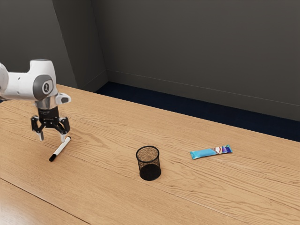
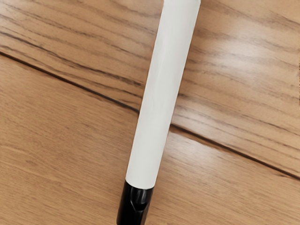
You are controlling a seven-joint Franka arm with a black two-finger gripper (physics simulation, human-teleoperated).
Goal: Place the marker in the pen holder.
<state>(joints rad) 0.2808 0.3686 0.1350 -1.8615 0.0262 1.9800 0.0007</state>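
The gripper (image 1: pixel 52 137) is open above the table at the exterior view's left, its two fingertips apart and pointing down. A white marker (image 1: pixel 60 149) with black ends lies on the wood close by, one end near the fingertip on the exterior view's right. In the wrist view the marker's white barrel (image 2: pixel 161 98) and black cap (image 2: pixel 134 206) show large, beneath the hand. The pen holder (image 1: pixel 150 169), a black mesh cup, stands upright near the middle of the table, well apart from the marker.
A blue wrapped bar (image 1: pixel 205 153) lies flat beyond the pen holder, toward the exterior view's right. The wooden table (image 1: pixel 108 136) has a seam along its near side. A dark grey wall rises behind the table's far edge.
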